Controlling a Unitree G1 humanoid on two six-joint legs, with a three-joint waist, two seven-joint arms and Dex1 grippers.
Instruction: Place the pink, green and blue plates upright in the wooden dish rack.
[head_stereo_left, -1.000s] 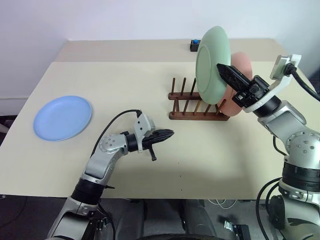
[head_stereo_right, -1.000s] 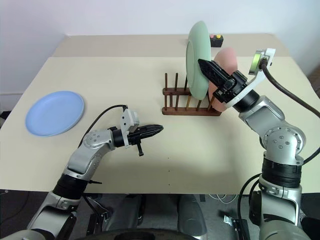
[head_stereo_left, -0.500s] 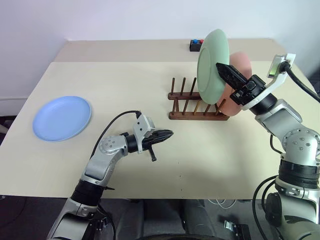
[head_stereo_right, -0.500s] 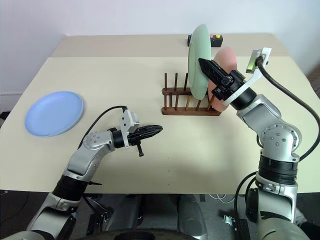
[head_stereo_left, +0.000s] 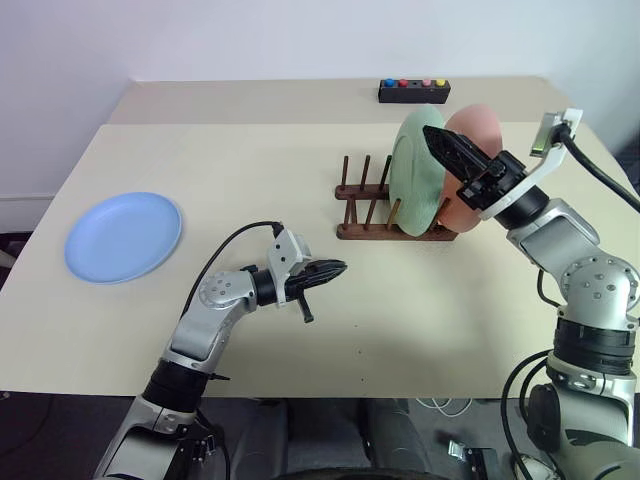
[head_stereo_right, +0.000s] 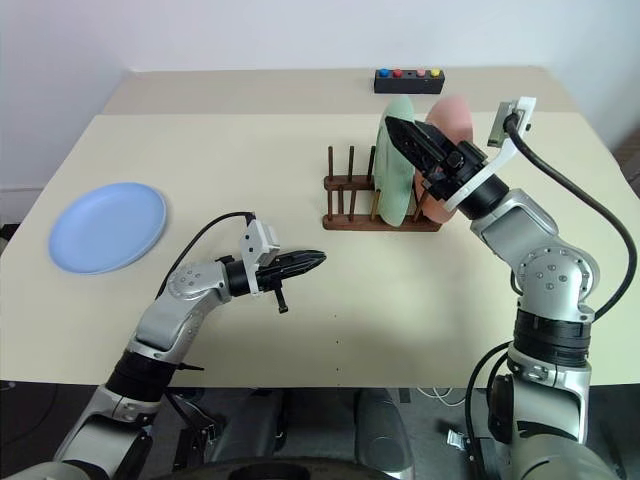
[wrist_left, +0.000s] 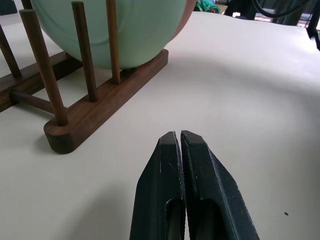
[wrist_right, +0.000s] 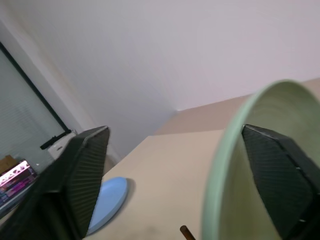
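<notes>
Desk (head_stereo_left: 430, 320): pale surface carrying all items listed.

Wooden dish rack (head_stereo_left: 392, 212): set just below and ahead of the right end effector; its rails run across the desk from the robot's left to its right, pegs upright. Free slots are seen at the end nearer the left end effector.

Pink plate (head_stereo_left: 478, 128): stood on edge at the rack's right end, just behind the right end effector.

Green plate (head_stereo_left: 415, 175): stood on edge between pegs, beside the pink plate, faces turned left and right. The right end effector's fingers straddle its upper rim.

Blue plate (head_stereo_left: 124, 235): laid flat, rim up, well apart to the left of the left end effector and far from the right one. As a round plate it has no long axis; it must be tipped onto its edge. The left arm is judged the nearer for it.

Right end effector (head_stereo_right: 413, 149): spread wide at the green plate's rim; no grip is evident.

Left end effector (head_stereo_left: 331, 269): pressed shut, nothing held, pointed level toward the rack.
</notes>
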